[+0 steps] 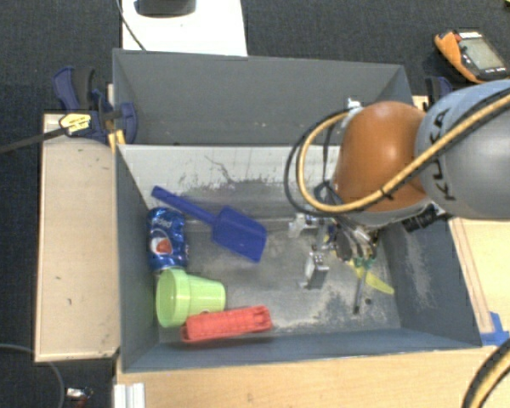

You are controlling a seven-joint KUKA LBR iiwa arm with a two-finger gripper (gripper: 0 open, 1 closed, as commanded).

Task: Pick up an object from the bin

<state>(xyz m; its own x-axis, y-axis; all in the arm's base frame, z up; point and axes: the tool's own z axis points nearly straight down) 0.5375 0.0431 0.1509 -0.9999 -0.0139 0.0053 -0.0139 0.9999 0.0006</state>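
Claw [316,266] low over the bare floor of the bin [263,100]; whether it is open or closed cannot be told, and nothing is seen in it. Just right of it in the view lies a thin yellow-green piece [376,280]; near its left, a blue scoop [238,232]. The scoop is judged light, stiff, smooth plastic, best taken across the handle. Farther left, close together by the wall: blue can [167,240], green cup [189,296], red block [228,323].

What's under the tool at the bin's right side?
Scuffed bare bin floor beneath the tool, with a small yellow-green item beside it. The orange wrist cover hides whatever lies further back.
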